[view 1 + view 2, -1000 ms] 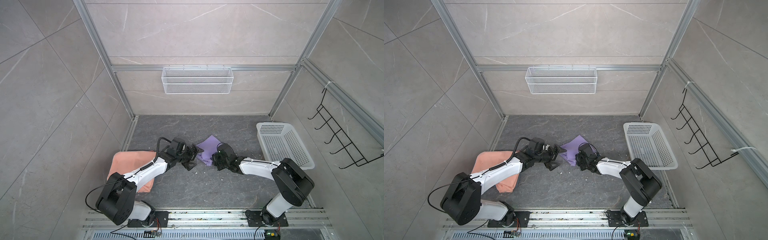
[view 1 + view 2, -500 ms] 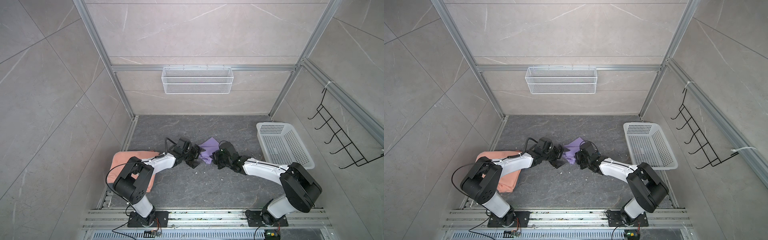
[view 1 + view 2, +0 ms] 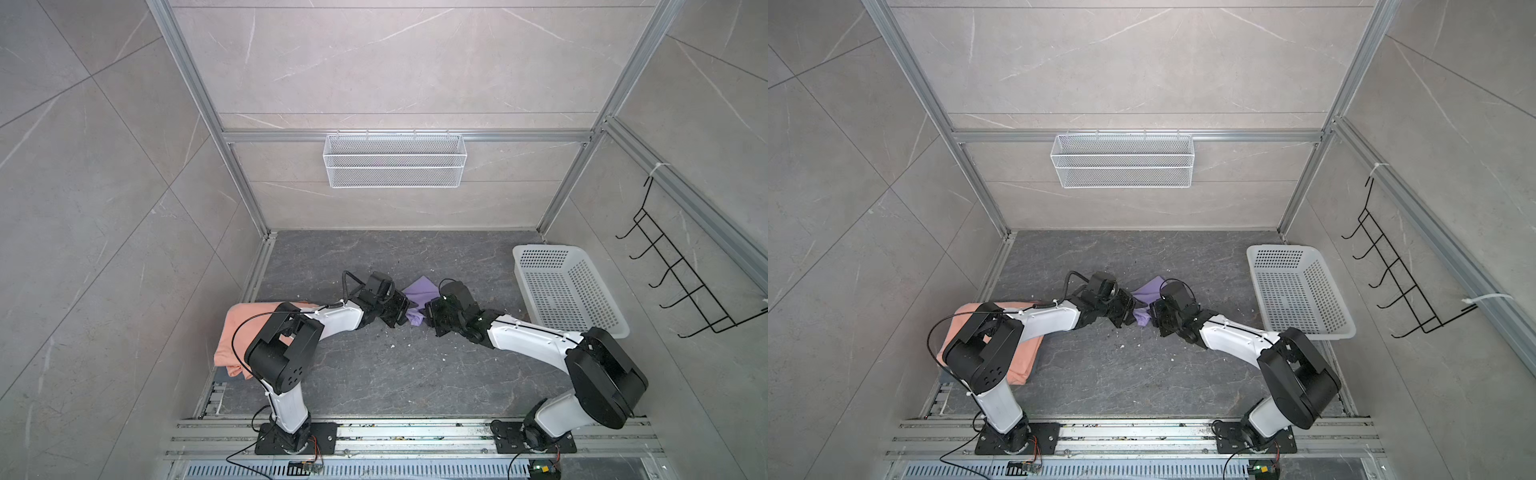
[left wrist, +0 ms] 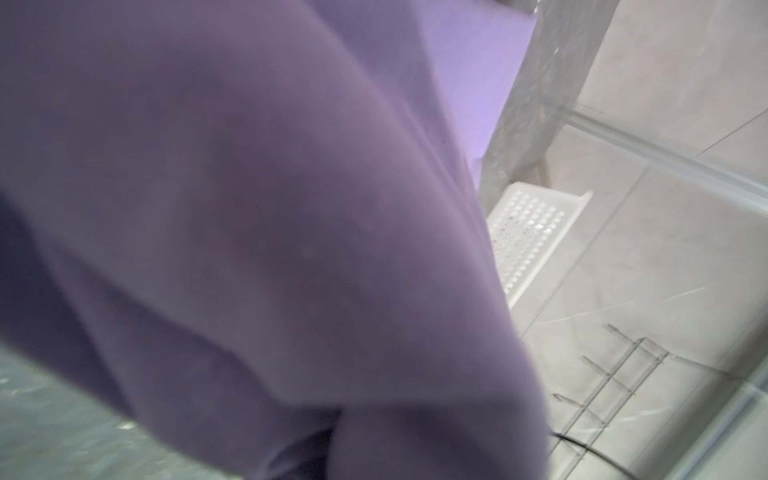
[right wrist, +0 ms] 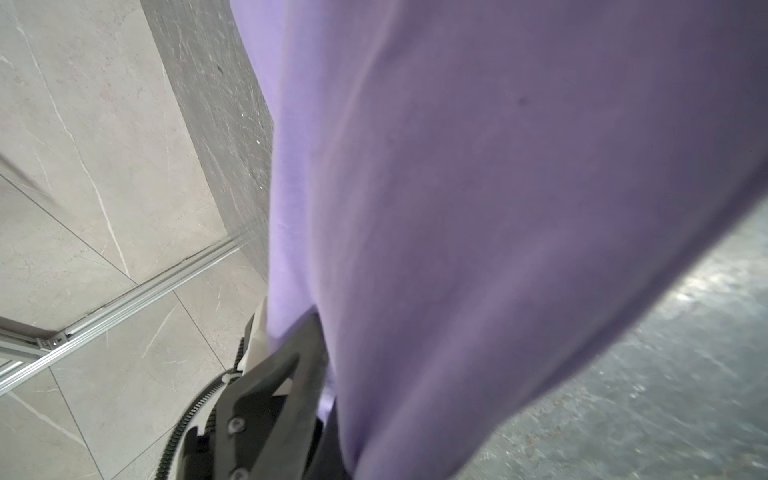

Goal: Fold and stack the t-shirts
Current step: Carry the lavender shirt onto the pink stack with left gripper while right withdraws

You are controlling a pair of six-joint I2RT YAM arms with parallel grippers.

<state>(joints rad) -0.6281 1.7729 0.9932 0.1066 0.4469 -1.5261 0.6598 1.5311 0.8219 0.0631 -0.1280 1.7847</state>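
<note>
Even bright light, soft shadows, wide-angle bending at top-view edges, lavender t-shirt (image 4: 249,208) blurred in both wrist views

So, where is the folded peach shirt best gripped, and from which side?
Probably its edge facing the middle of the table. The peach shirt lies folded flat at the left, the left arm hangs over much of it, and that edge shows free. Come in low from the middle, pinching all layers.
</note>
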